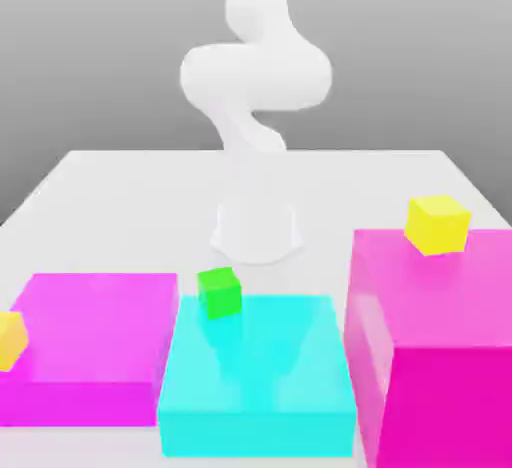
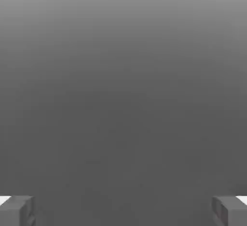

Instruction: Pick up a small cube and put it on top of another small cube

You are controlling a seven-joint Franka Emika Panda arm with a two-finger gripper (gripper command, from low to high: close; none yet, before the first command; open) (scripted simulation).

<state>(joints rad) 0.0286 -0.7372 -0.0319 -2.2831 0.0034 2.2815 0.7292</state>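
- Up front, we count three platforms nearest the exterior camera: a low magenta platform [image 1: 95, 341] at the exterior view's left, a low cyan platform [image 1: 260, 376] in the middle, and a taller magenta block [image 1: 440, 346] at the exterior view's right.
- We count three small cubes: one green and two yellow.
- The green cube [image 1: 220, 292] sits on the far corner of the cyan platform, towards the exterior view's left, and nothing leans on it or covers it.
- One yellow cube [image 1: 438, 224] rests on top of the tall magenta block, near its far edge.
- The other yellow cube [image 1: 10, 339] is at the exterior view's left edge, against the low magenta platform; we cannot tell what it rests on.
- Farther back, the white arm [image 1: 255, 86] rises from its base [image 1: 257, 228] on the pale table [image 1: 110, 196], behind the cyan platform.
- In the hand view we see the gripper [image 2: 123, 210] with its two fingertips [image 2: 17, 210] far apart and nothing between them; ahead of them lies plain grey, so we cannot place the cubes relative to the gripper itself.
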